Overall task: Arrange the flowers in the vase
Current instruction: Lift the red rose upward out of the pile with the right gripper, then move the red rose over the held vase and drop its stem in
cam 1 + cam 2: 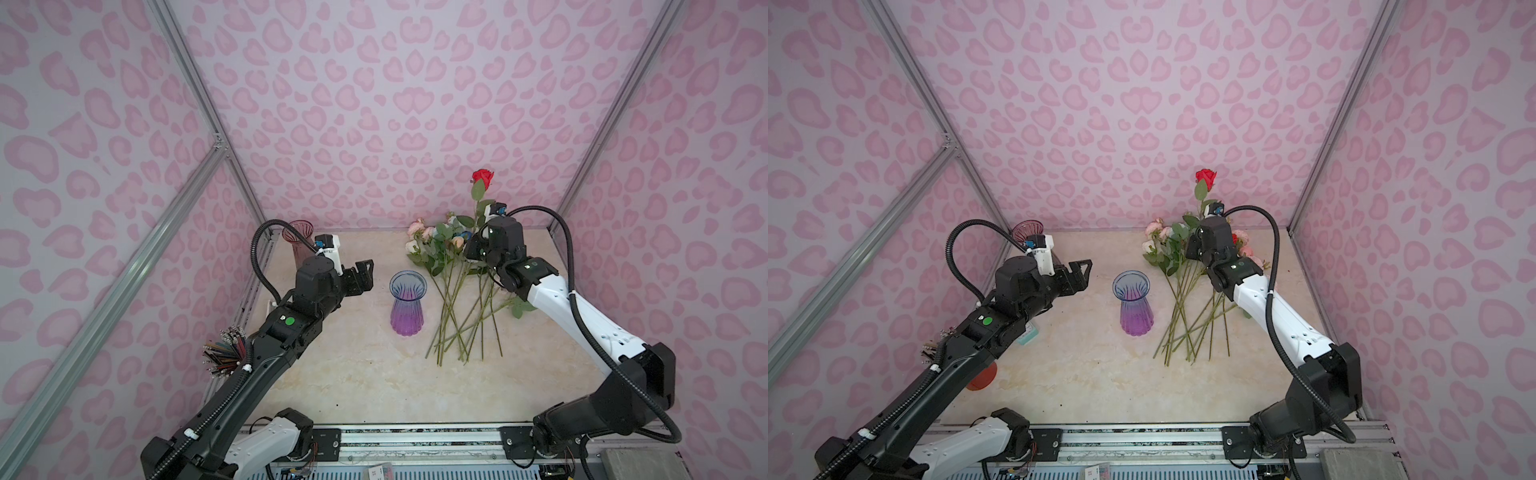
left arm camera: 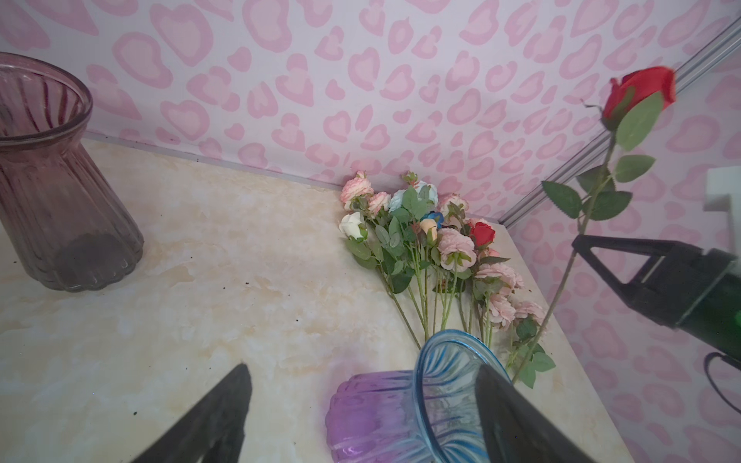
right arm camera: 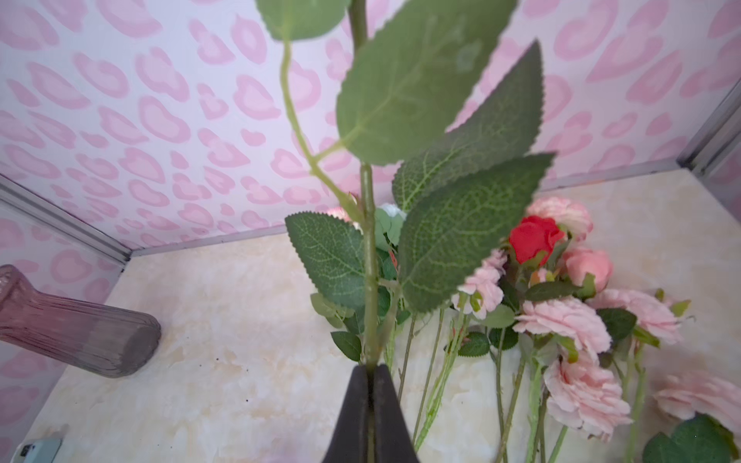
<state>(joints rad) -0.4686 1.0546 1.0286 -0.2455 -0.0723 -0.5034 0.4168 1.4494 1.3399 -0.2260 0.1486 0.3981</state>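
The right end effector [image 3: 369, 375], in the right wrist view, is pinched narrow on the green stem of a red rose [image 3: 370, 280], whose serrated leaves spread just beyond the fingertips. Beside them the loose flowers [image 3: 565, 320], mostly pale pink with one red, lie flat on the marbled table [image 3: 240, 340].

In both top views the red rose stands nearly upright. Its bloom is at 12 o'clock of the right end effector, high against the back wall [image 1: 374, 124]. The flowers lie under that end effector, blooms toward 12 o'clock, stems fanning to 6 o'clock. The blue-to-purple vase [image 1: 407, 303] stands upright at its 8 o'clock, just beside the stems. The left end effector [image 1: 362, 275] hovers spread wide and empty, with the blue-to-purple vase at its 4 o'clock and bare table between. A smoky pink vase [image 1: 298, 243] stands at its 10 o'clock in the back-left corner. Coloured pencils [image 1: 224, 353] sit at the table's left edge. The table's front, toward 6 o'clock, is bare.

In the left wrist view the blue-to-purple vase's rim lies close under one finger of the left end effector. The red rose's stem slants down behind that rim, and whether its end touches the table cannot be told. The flowers stop short of the table's right edge.
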